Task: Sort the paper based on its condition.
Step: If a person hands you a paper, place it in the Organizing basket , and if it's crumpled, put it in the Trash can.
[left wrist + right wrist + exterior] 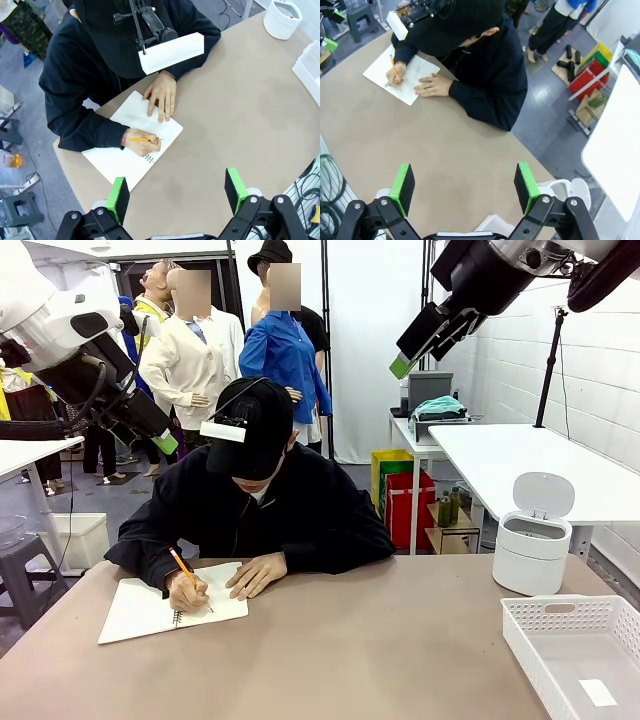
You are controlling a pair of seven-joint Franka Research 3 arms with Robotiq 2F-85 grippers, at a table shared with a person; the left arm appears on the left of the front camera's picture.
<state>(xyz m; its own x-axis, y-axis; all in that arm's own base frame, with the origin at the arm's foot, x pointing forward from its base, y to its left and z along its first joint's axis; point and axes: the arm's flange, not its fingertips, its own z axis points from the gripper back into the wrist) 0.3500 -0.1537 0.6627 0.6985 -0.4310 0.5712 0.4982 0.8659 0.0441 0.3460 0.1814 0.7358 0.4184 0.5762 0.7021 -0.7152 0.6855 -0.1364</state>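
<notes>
The paper is in view. A person in black sits at the far side and writes with an orange pencil (183, 565) in a spiral-bound white notebook (140, 610) lying open on the brown table (360, 640). The other hand rests flat on the notebook (120, 160). My left gripper (177, 192) hangs high above the table, open, with nothing between its green pads. It shows at the upper left in the front view (160, 435). High at the upper right, my right gripper (405, 360) also stands open and empty (465, 182).
A white slotted basket (580, 650) stands at the table's right front corner, with a small white label (598, 692) on its floor. Behind it is a round white bin (533, 540) with its lid up. A white table and red and yellow boxes stand farther back.
</notes>
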